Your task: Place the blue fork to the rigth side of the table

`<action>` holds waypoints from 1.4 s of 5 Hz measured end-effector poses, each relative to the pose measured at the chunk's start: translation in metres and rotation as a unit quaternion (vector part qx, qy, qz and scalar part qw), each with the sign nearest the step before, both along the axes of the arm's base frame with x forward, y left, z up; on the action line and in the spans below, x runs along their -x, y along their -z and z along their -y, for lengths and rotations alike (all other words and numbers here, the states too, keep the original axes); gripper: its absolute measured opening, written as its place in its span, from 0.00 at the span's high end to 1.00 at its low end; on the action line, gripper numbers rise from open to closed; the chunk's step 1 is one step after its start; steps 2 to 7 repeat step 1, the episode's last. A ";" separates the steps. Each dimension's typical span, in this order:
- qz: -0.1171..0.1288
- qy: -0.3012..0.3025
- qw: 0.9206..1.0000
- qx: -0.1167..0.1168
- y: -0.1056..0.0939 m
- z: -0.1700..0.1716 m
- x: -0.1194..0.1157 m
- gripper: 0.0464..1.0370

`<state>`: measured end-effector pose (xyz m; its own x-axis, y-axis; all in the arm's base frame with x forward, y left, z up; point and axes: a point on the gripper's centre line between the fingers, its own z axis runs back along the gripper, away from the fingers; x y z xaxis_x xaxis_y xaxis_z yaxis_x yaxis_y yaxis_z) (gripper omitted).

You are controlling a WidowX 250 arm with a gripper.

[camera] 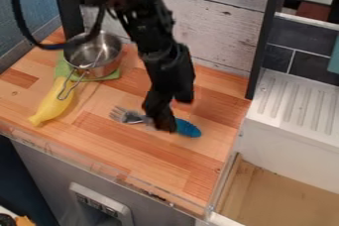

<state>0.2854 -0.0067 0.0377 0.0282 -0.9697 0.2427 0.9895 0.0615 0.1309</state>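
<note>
Gripping the blue fork looks like the step in hand

Off to the left of your gripper, and well apart from it, a yellow banana-shaped thing lies on the wooden table. Beyond the gripper on that same side, you have a metal pot on a green mat. You can see the pot's bare inner wall; a wire handle reaches out of it toward the yellow thing.

Your gripper is right down at the middle of the fork, with the metal tines pointing out to its left and the blue handle to its right. How far open it is you cannot tell, nor whether it has hold of the fork. Treat the task as unfinished: you probably need to confirm a firm grip, lift a little, carry the fork rightward and lower it onto the table there. A loose hold could let it swing or slip.

To the right of your gripper, past the table's edge, sits a white sink with a wood-coloured floor. Stop short of it, or the fork could drop in.
</note>
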 end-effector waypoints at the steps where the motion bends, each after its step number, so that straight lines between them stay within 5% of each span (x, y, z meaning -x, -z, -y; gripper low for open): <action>1: 0.013 0.000 1.000 0.001 -0.021 -0.002 0.000 0.04; 7: 0.013 0.000 1.000 0.001 -0.021 -0.002 0.000 0.04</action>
